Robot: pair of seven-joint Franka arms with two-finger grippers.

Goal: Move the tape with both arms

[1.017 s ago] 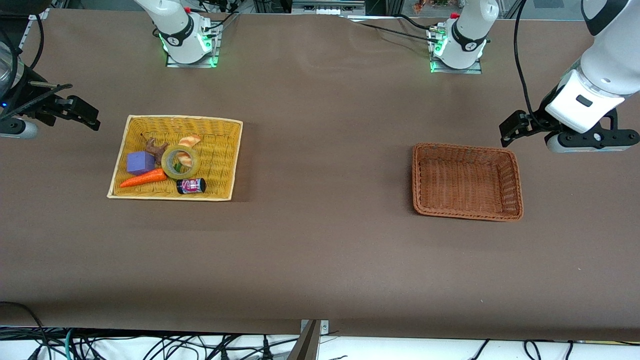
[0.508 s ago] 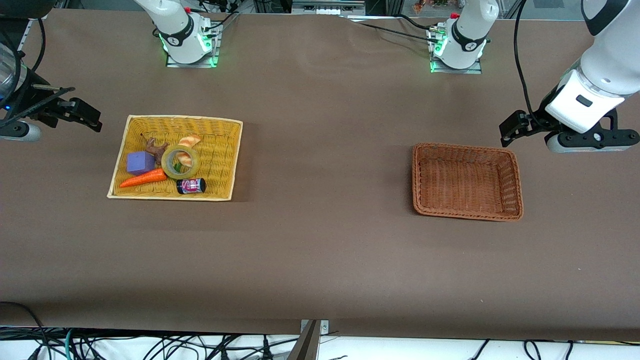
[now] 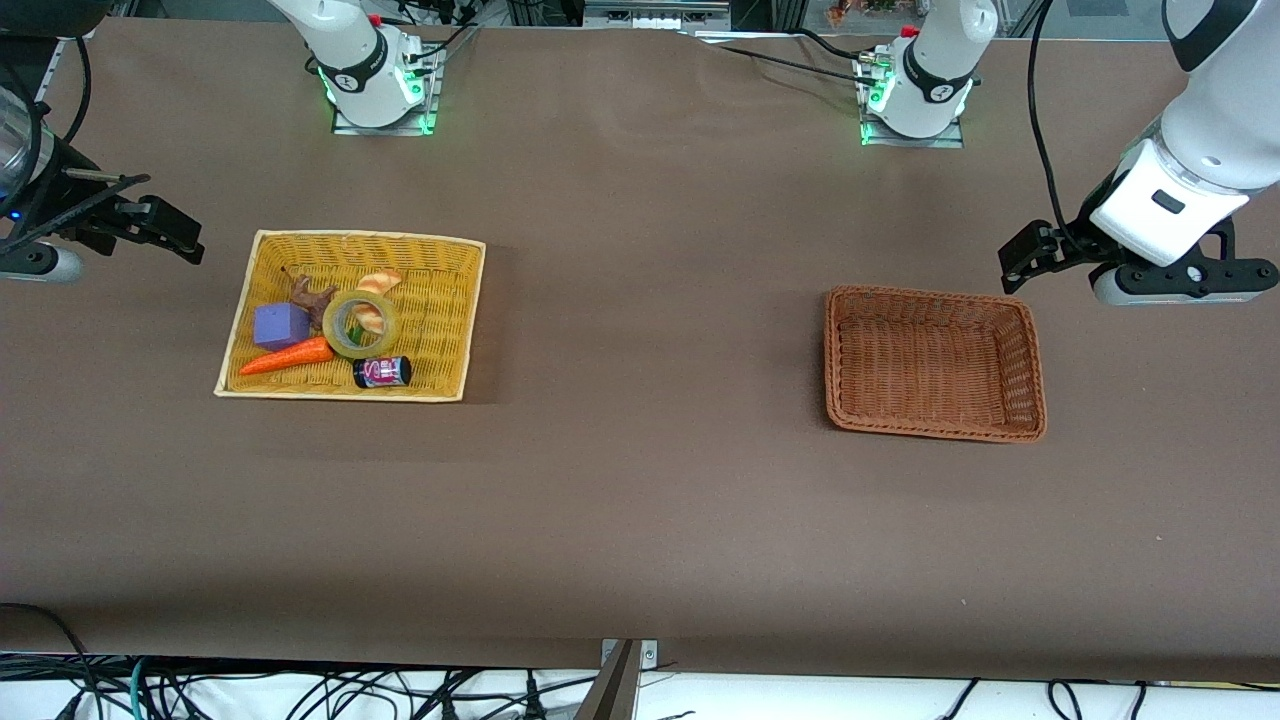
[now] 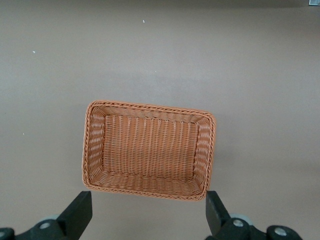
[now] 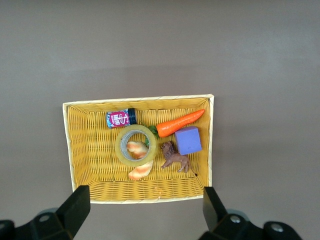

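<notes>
The tape point(image 3: 338, 336), a yellowish translucent ring, lies flat in the yellow basket point(image 3: 445, 300), ringing part of a croissant point(image 3: 379, 282). In the right wrist view the tape point(image 5: 120, 148) sits mid-basket. My right gripper point(image 3: 165, 228) is open and empty in the air over bare table beside the yellow basket, at the right arm's end; its fingers frame the basket's rim point(image 5: 145, 210). My left gripper point(image 3: 1030, 255) is open and empty over bare table beside the empty brown basket point(image 3: 935, 365), and it also shows in its own wrist view point(image 4: 148, 212).
The yellow basket also holds a purple cube point(image 3: 280, 325), a carrot point(image 3: 285, 357), a black-and-pink can point(image 3: 382, 372) and a brown toy animal point(image 3: 310, 297), all close round the tape. The brown basket point(image 4: 150, 108) stands toward the left arm's end. Brown table lies between the baskets.
My right gripper has shifted very slightly toward the yellow basket. The left arm and the objects have not moved.
</notes>
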